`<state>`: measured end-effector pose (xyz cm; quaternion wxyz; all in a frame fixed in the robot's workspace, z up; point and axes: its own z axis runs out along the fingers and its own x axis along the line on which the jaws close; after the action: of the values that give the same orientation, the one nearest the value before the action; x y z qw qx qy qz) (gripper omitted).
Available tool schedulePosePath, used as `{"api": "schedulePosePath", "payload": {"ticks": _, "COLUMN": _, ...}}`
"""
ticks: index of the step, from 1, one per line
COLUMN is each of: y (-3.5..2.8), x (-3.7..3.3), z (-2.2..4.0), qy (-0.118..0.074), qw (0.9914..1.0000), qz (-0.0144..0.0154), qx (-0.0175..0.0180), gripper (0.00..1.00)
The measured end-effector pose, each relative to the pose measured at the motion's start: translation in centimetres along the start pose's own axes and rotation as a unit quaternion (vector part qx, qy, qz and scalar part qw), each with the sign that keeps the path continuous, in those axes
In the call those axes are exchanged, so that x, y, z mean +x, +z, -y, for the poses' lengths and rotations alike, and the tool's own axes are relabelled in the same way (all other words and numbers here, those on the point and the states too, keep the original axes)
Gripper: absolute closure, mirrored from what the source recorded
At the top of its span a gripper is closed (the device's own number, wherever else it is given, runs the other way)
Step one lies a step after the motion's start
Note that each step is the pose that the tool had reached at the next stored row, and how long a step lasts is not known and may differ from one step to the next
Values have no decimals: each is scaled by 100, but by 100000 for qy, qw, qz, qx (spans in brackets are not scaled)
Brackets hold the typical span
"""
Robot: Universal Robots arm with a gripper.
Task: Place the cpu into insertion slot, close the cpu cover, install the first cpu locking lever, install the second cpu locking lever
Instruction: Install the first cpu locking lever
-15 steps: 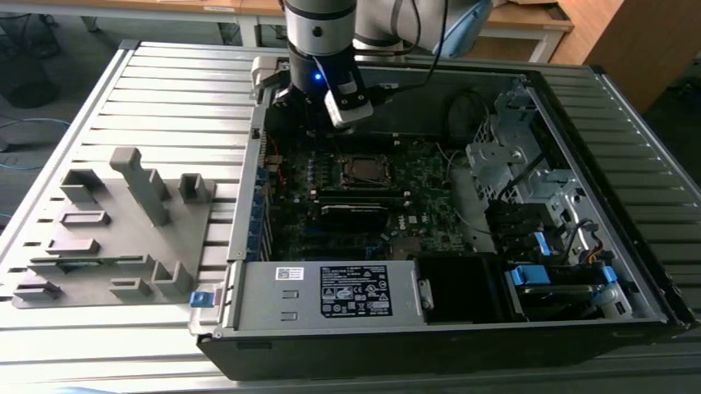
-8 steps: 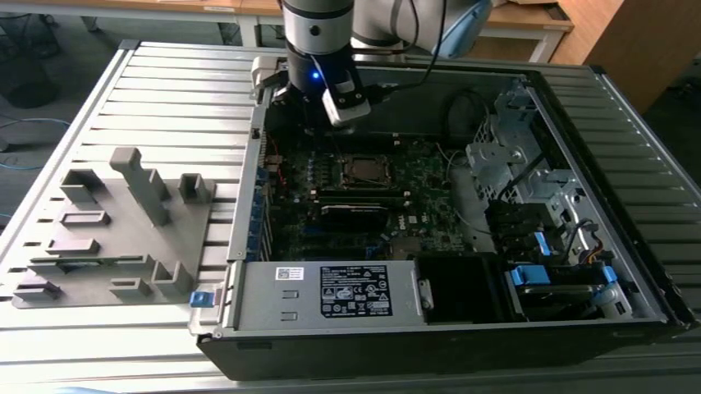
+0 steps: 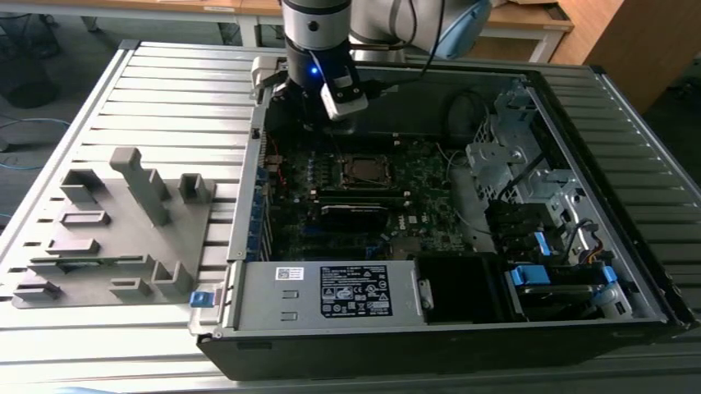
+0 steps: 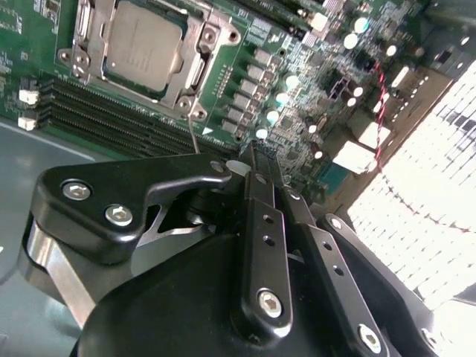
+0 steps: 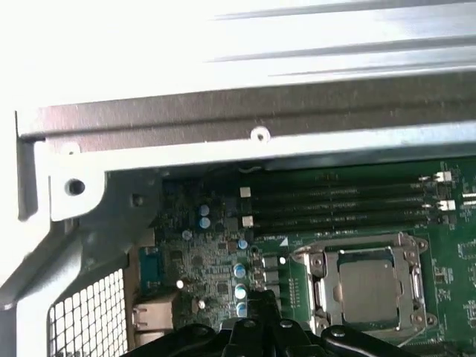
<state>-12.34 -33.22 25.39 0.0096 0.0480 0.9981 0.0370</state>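
Cpu (image 4: 145, 44) seated with cpu cover (image 4: 195, 72) lowered over it — whether it is locked down cannot be told — gripper (image 4: 256, 160) close by, jaws pressed together, empty.

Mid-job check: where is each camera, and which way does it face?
Exterior view: off the arm, looking down into the open computer case; arm shows.
Second wrist view: on the wrist, looking along the gripper at the motherboard.
First wrist view: on the wrist, facing case wall and motherboard; gripper tip shows.
All share the cpu.
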Motion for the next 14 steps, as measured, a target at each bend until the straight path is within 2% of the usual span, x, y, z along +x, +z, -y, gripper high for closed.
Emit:
{"api": "schedulePosePath", "payload": {"ticks": 7, "y": 13, "x": 16, "z": -108, "qy": -1, "qw": 100000, "qz": -2, "qx": -8, "gripper": 89}}
{"api": "schedulePosePath", "payload": {"ticks": 14, "y": 19, "x": 23, "z": -173, "qy": 3, "qw": 100000, "qz": -5, "qx": -34, "gripper": 89}}
